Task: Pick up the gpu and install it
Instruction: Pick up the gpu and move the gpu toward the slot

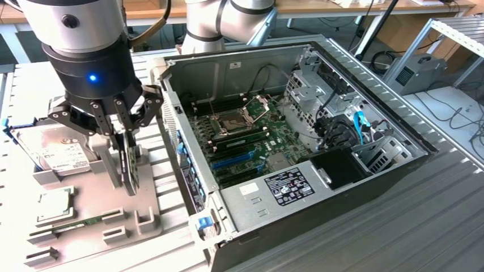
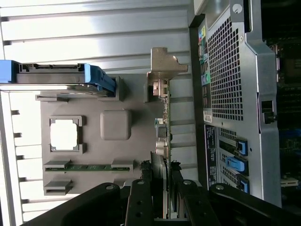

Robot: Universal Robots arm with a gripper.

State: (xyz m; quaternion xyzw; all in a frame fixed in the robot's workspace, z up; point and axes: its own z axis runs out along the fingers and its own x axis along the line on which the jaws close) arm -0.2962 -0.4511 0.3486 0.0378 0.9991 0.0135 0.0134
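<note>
Claw (image 1: pixel 124 148) clamped on gpu (image 1: pixel 134 171). Card upright above grey holder (image 1: pixel 147 198) edge nearest open PC case (image 1: pixel 250 220). Lift done, install not done.

- Black jointed metal gripper (image 2: pixel 161 172), a blue light glowing on its black collar.
- Thin green gpu card (image 1: pixel 133 175) with a black round fan and a pale silver end bracket.
- Grey moulded plastic parts tray (image 1: pixel 144 212).
- Silver hard drive (image 1: pixel 56 150), white label, blue side rails.
- Long narrow green memory stick (image 2: pixel 89 167).
- Black-and-silver open computer case (image 1: pixel 325 226): green motherboard (image 1: pixel 250 141) with blue slots, dot-perforated rear panel, blue latches.
- Silvery table (image 1: pixel 431 226), striped with parallel grooves.
</note>
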